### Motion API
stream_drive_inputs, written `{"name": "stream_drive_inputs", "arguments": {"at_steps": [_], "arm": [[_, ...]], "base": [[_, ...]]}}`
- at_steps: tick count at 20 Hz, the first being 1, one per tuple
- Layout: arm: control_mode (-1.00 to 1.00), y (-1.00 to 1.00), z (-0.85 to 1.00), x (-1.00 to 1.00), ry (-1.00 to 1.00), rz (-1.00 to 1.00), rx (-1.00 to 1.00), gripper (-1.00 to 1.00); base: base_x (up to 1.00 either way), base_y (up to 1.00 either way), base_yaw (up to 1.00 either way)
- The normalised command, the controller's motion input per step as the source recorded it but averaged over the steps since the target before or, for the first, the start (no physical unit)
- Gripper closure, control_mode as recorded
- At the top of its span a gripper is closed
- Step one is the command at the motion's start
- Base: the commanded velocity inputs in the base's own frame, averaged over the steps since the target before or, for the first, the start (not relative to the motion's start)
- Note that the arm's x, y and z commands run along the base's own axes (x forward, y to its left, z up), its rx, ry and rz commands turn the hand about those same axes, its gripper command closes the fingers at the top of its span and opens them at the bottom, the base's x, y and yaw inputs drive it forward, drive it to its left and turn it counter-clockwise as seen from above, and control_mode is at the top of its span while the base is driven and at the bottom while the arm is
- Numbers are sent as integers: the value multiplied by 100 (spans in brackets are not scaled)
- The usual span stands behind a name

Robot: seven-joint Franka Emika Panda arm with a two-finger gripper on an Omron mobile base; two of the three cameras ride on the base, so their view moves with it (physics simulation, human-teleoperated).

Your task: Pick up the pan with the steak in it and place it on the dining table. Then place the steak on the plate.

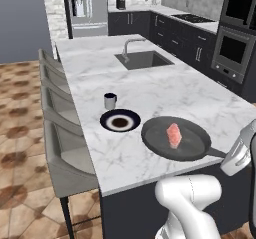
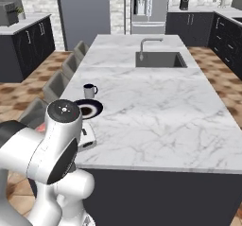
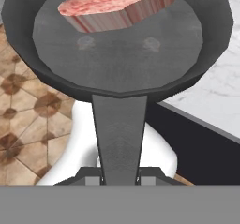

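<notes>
— Where held? Gripper (image 3: 120, 180) at frame bottom, jaws closed tight on the handle of the pan (image 3: 117, 59), for carrying level.

— Beyond? Steak (image 1: 174, 135) kept inside pan, lower right, over the dining table (image 1: 165, 95) edge. Plate (image 1: 120, 121) just left, waiting; 1 mug (image 1: 110, 101) behind.

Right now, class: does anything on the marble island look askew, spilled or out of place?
Nothing is spilled. The dark round frying pan is close to the near edge of the white marble dining table, its long handle jutting past it in the gripper; the pinkish steak lies off-centre inside.
</notes>
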Motion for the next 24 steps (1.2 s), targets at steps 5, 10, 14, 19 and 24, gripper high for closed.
{"name": "stream_drive_inputs", "arguments": {"at_steps": [5, 10, 14, 19, 24], "arm": [[-100, 0, -1, 14, 1, 0, 0, 100], [-100, 0, -10, 56, 11, -2, -2, 100], [-100, 3, -17, 46, 15, -2, -6, 100], [-100, 0, -34, 25, 16, 0, -6, 100], [-100, 1, -37, 31, 13, 0, -4, 100]], "base": [[0, 0, 0], [0, 0, 0], [0, 0, 0], [0, 0, 0], [0, 0, 0]]}}
